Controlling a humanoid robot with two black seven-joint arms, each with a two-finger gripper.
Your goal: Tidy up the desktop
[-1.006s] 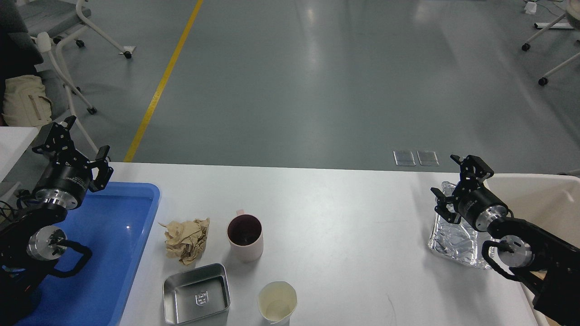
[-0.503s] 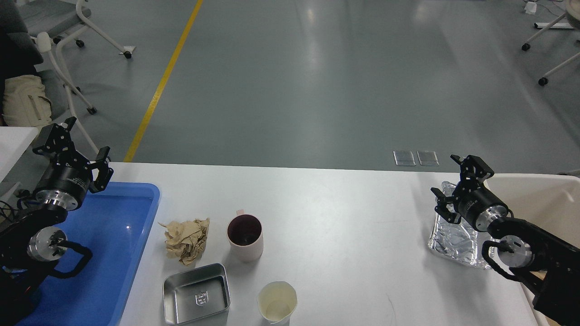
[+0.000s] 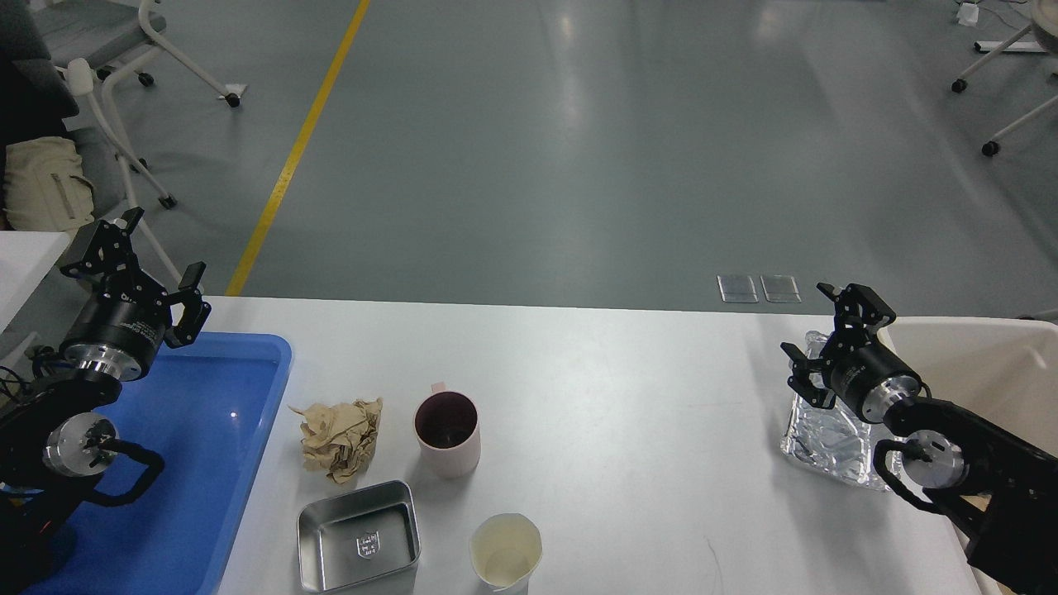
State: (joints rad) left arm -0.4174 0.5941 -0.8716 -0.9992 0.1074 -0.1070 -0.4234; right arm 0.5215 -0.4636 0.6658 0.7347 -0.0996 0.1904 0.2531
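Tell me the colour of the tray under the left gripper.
Blue: the tray is plain bright blue plastic, clearest in the head view.

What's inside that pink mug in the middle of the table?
The pink mug stands upright on the desktop, and its inside looks dark maroon all the way down. Whether that is liquid or just a dark lining, the head view cannot tell. Nothing sticks out of it.

Viewpoint: one head view, set above the near edge of the wide white smooth tabletop (image 3: 628, 397).
Direction: forward and down, across the tabletop to the glossy grey floor (image 3: 579, 149).
Nearness: close; both arms enter at the lower corners.
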